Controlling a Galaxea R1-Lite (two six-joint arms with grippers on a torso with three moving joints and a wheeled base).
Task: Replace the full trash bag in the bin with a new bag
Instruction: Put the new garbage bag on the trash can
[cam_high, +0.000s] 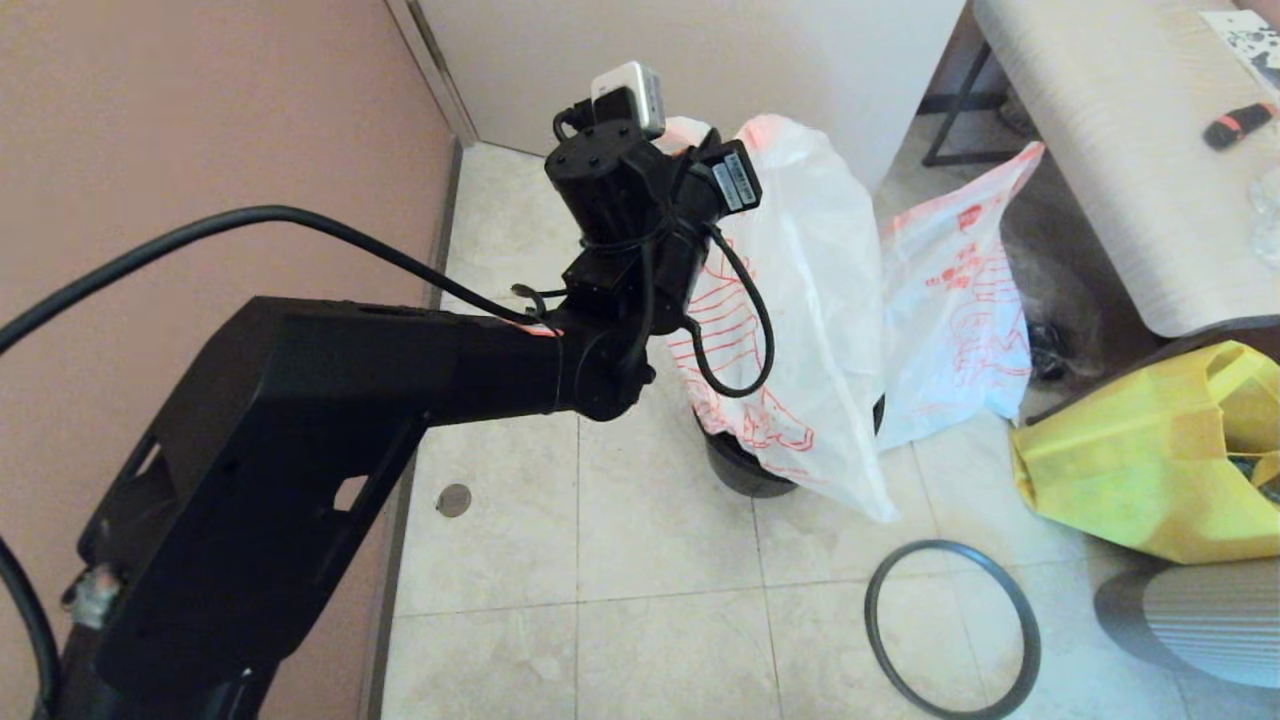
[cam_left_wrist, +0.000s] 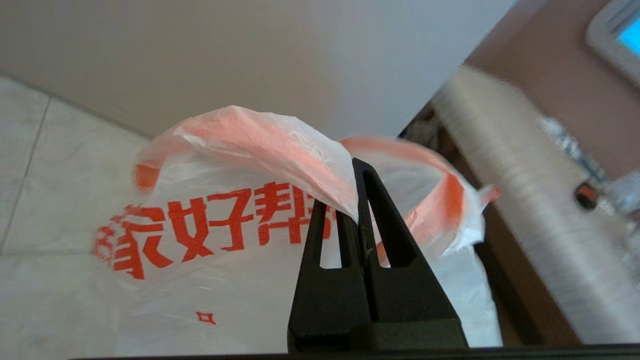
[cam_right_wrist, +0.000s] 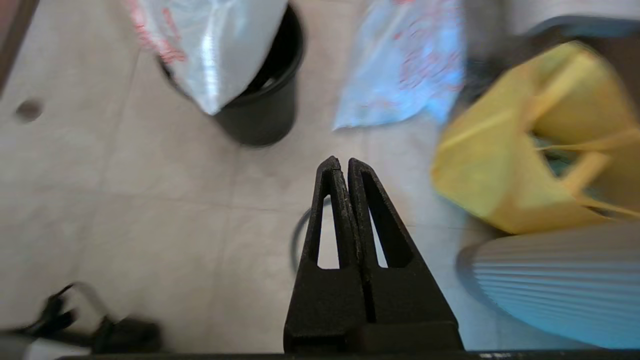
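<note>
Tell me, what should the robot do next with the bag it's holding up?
Probably lower it: the left gripper is shut on the new bag's pink rim, and the bag hangs slack above the bin, mostly draped outside, while the hoop lies on the floor.

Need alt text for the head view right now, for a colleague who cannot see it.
The left gripper, jaws shut, holds the new bag up by its pink rim above the bin. The full trash bag sits behind, the hoop lies on the floor, a yellow bag at right.
</note>
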